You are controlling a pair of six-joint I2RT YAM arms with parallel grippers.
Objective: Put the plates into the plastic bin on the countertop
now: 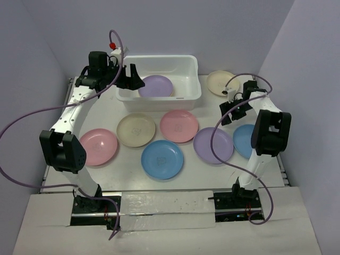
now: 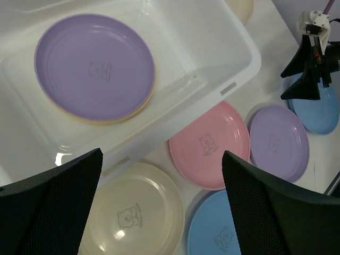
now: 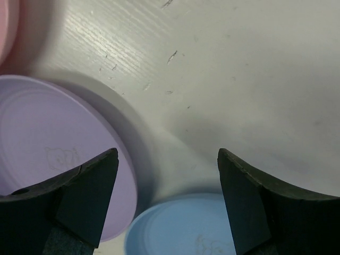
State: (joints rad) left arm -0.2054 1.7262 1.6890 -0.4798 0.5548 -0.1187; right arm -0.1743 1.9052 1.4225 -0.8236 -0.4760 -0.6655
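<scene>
- Closest to me, the left arm's base (image 1: 85,204) and the right arm's base (image 1: 241,201) sit at the near edge of the bench (image 1: 122,172).
- Loose on the bench, from the left edge across: a pink plate (image 1: 98,147), a cream plate (image 1: 136,129), a blue plate (image 1: 162,159) nearest the near edge, a second pink plate (image 1: 179,126), a lilac plate (image 1: 213,145), and a second blue plate (image 1: 243,139) partly behind the right arm.
- The left claw (image 1: 130,79) hangs over the left end of the plastic bin (image 1: 186,66), spread wide with nothing in it.
- The bin stands at the far edge, around the middle. It holds a binned lilac plate (image 2: 95,66) resting on an orange-yellow plate (image 2: 106,121).
- A far cream plate (image 1: 218,82) lies towards the far right corner.
- The right claw (image 1: 234,110) hovers over bare bench just beyond the lilac plate and the second blue plate, spread apart and gripping nothing.
</scene>
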